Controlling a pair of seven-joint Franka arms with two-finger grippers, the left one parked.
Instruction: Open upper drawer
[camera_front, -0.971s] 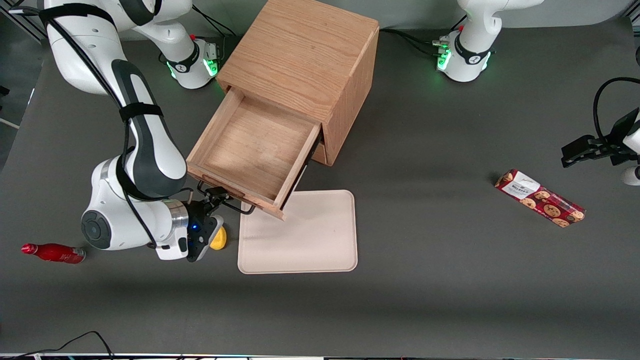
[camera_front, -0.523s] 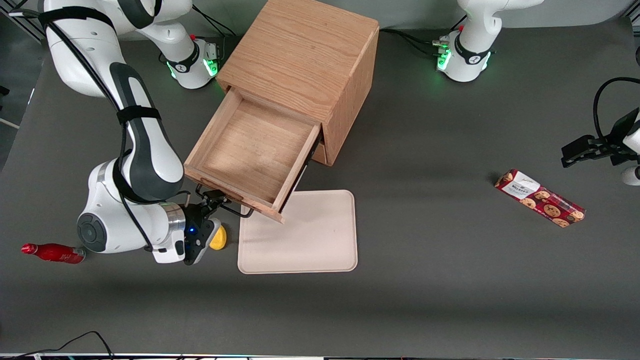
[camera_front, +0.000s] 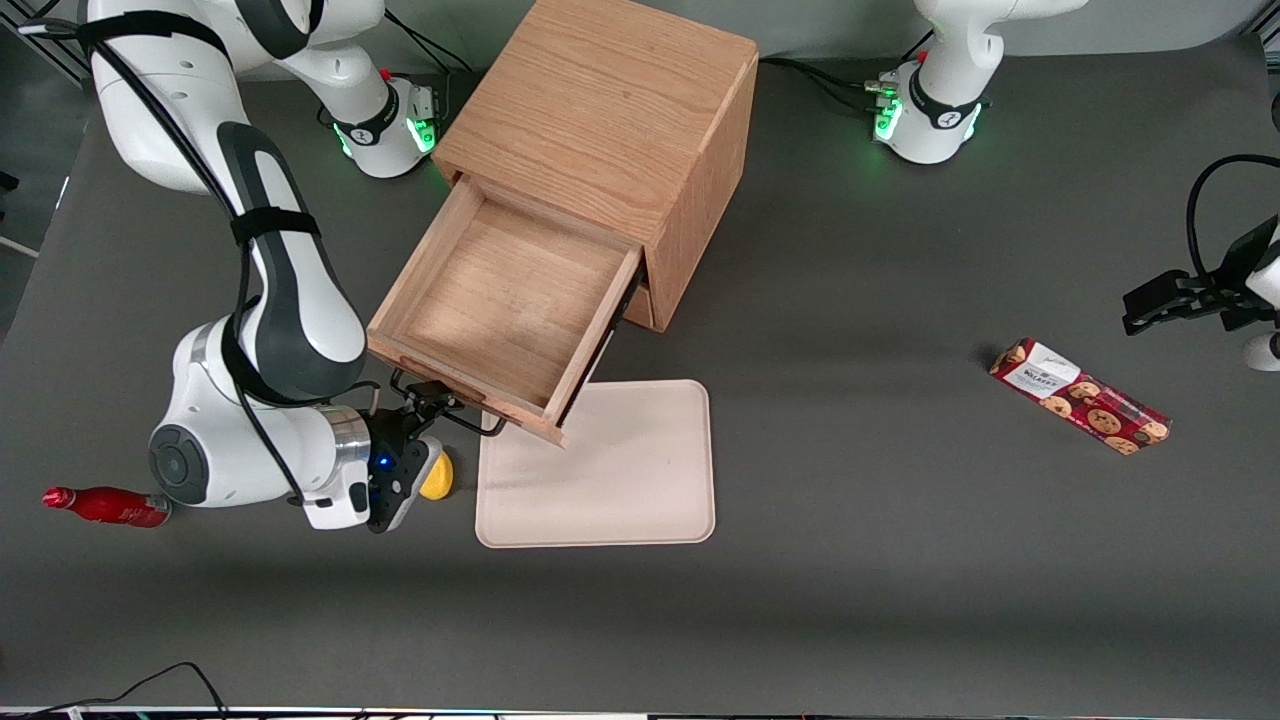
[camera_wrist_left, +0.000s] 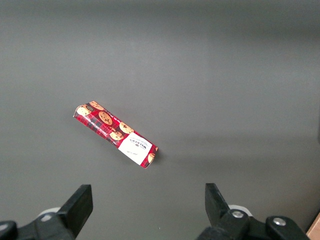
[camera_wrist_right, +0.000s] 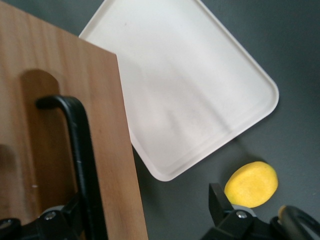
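1. Pincer (camera_front: 432, 402): right arm's, at the handle (camera_wrist_right: 80, 150) on the drawer front; fingers spread, one on each side of the bar, not visibly pinching it.
2. Upper drawer (camera_front: 500, 300): pulled well out of the cabinet (camera_front: 610, 120), its front corner overhanging the tray (camera_front: 620, 480) near the bench's middle.
3. Handling, judged: stiff, light wooden box running on slides; the thin metal bar is the place to hold.
4. Yellow piece (camera_wrist_right: 251, 184): on the bench, just beside the tray.
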